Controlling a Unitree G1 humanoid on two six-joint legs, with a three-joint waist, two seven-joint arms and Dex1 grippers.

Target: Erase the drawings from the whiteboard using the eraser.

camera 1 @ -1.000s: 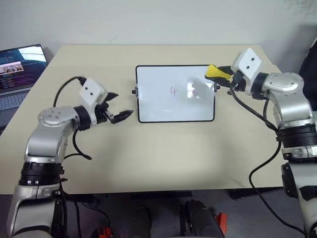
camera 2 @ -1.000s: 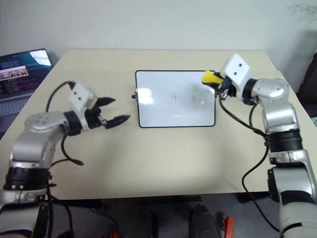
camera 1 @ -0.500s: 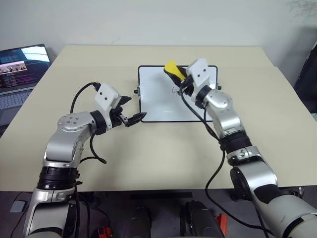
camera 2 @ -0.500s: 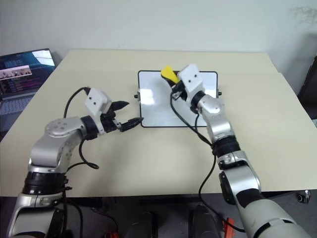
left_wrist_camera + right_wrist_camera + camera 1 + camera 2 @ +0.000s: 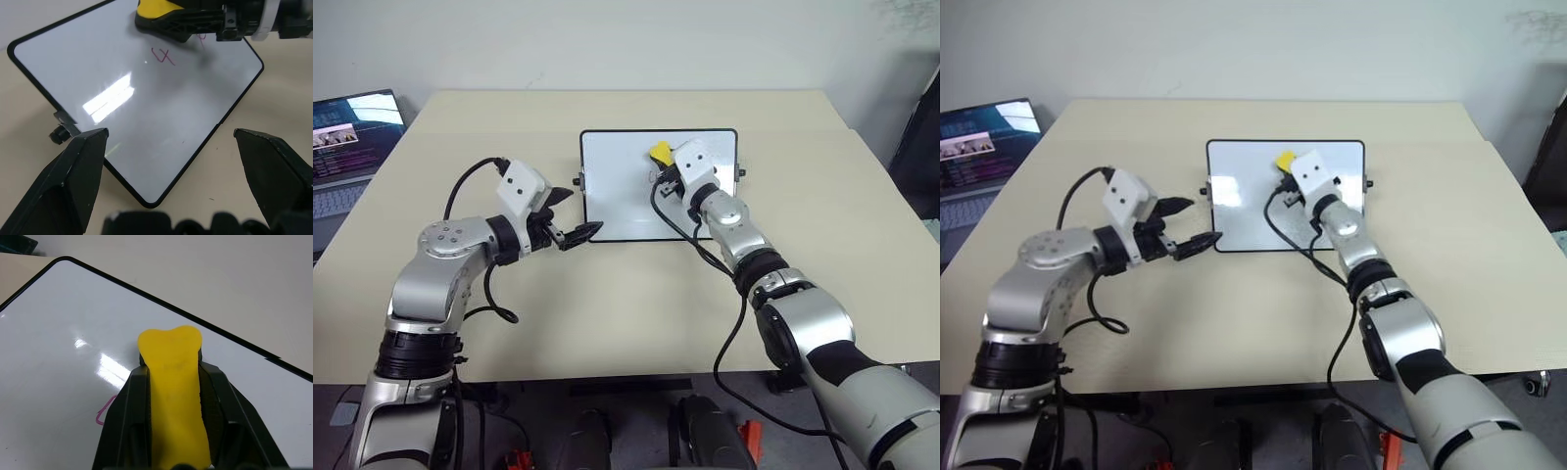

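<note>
The whiteboard (image 5: pixel 617 186) stands tilted at the table's middle. My right gripper (image 5: pixel 664 164) is shut on the yellow eraser (image 5: pixel 660 153), holding it over the board's upper middle; I cannot tell whether it touches. The wrist view shows the black fingers (image 5: pixel 132 396) clamping the eraser (image 5: pixel 172 362). Of the drawings, a pink "4"-like mark (image 5: pixel 164 56) sits just beside the eraser (image 5: pixel 156 12), and another mark lies to the right of the "4". My left gripper (image 5: pixel 580 211) stands open at the board's near left corner, with nothing in it.
An open laptop (image 5: pixel 347 132) sits beyond the table's left edge. A small black knob (image 5: pixel 58 134) sticks out from the board's side. Bare beige tabletop (image 5: pixel 617 304) stretches in front of the board.
My right gripper has carried the eraser from the board's far right corner leftward and down to its upper middle. The left gripper has edged slightly toward the board's near left corner.
</note>
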